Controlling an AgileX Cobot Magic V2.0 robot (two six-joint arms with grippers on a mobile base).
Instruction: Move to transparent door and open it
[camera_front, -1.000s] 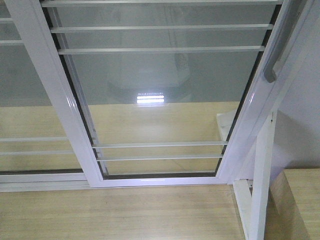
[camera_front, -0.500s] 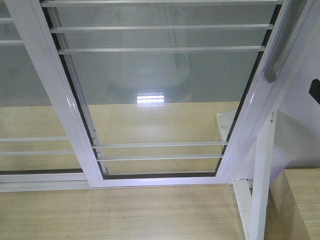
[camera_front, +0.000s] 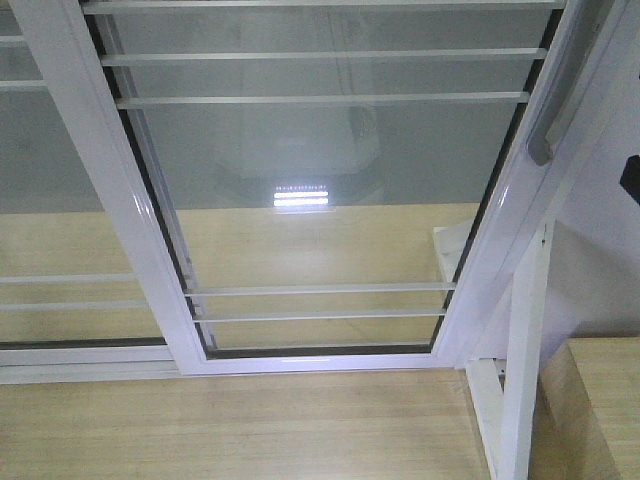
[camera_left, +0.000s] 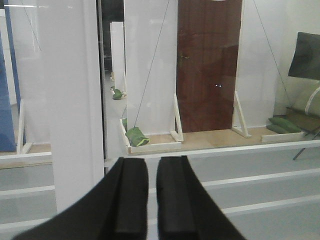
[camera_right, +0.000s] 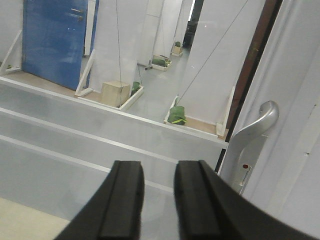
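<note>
Front cam tilted down, close on transparent door (camera_front: 320, 190) lower half; both wrist cams face forward through glass over own fingertips; right wrist shares handle (camera_right: 252, 135) with front.

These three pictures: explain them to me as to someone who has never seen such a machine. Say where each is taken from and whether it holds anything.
This is a wheeled robot with two arms, standing at a glass door. The front view looks down at the door's white frame and the wooden floor; the grey handle runs along the right rail. The other two pictures come from cameras on the wrists. The black shapes at the bottom are each arm's fingers. The left gripper has its fingers nearly together, with nothing between them, facing the glass. The right gripper shows a gap and is empty; the handle sits just to its right, not touched. Nothing is held.
</note>
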